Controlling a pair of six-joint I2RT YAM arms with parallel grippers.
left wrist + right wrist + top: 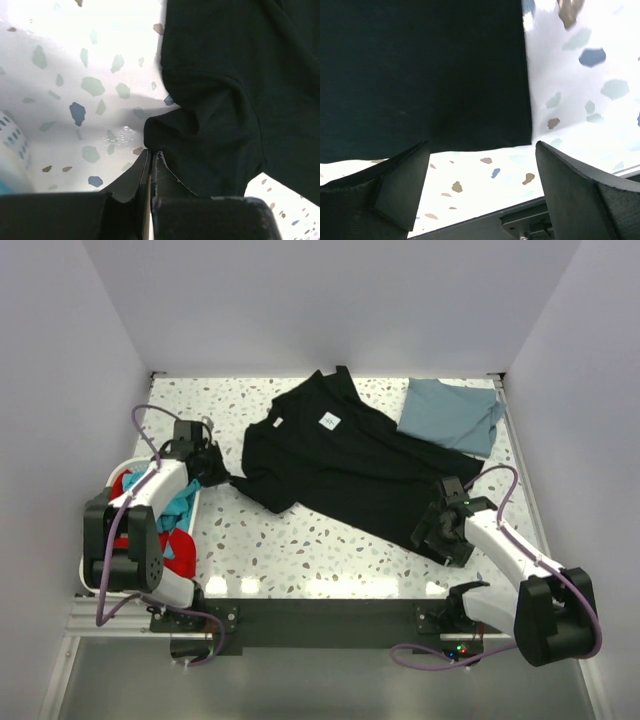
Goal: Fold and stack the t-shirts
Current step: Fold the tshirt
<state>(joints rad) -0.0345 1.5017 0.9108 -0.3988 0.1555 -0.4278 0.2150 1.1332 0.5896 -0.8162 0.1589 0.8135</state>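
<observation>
The black t-shirt [340,465] lies spread across the middle of the table, its white neck label [329,421] facing up. My left gripper [224,478] is at its left sleeve. In the left wrist view that gripper [151,153] is shut, with bunched black cloth [210,135] pinched at the tips. My right gripper [436,532] sits at the shirt's near right corner. It is open [485,165], and the black hem [445,100] lies just beyond the fingertips with nothing between them. The slate-blue t-shirt [452,415] lies folded at the back right.
A white laundry basket [100,502] holding red and teal clothes stands at the left edge beside my left arm; its wall [11,137] shows in the left wrist view. White walls close in the table on three sides. The black front rail [520,220] runs along the table's front edge.
</observation>
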